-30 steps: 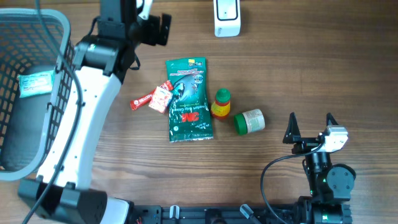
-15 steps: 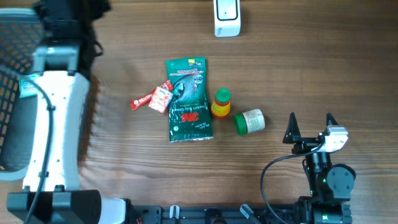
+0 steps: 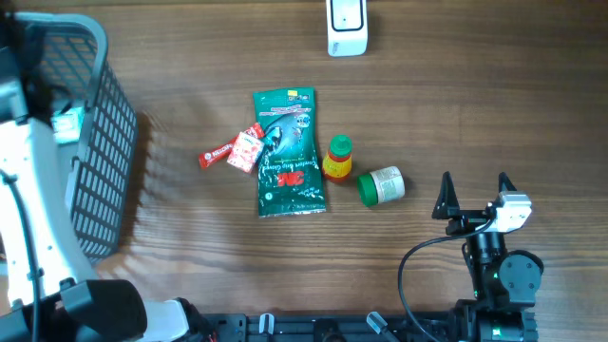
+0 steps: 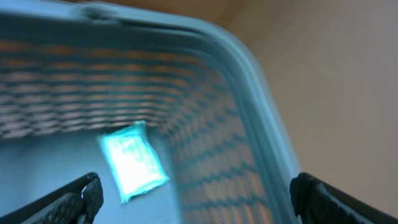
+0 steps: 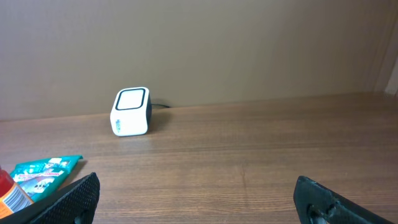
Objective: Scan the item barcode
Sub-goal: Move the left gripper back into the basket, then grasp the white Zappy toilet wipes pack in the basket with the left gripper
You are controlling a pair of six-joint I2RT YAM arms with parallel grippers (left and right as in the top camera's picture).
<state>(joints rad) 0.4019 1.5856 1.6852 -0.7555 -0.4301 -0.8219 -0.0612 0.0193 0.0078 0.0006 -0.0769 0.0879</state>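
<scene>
The green pouch [image 3: 289, 152] lies mid-table with two red packets [image 3: 235, 150], a small bottle [image 3: 338, 159] and a green-lidded jar [image 3: 382, 185] close by, all well apart from the scanner [image 3: 347, 27] at the far edge. One pale packet [image 4: 132, 160] sits in the basket [image 3: 100, 142], so I judge five items are left. My left gripper [image 4: 196, 193] hangs wide open, empty, over the basket; my right gripper [image 3: 472, 195] stands open near the jar. Bare wood leads to the scanner; the basket rim crowds my left.

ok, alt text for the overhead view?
A green pouch, two red packets, yellow bottle and green-lidded jar lie mid-table, a white scanner at the far edge. A grey basket sits left under the left arm; the right gripper rests open, lower right.
</scene>
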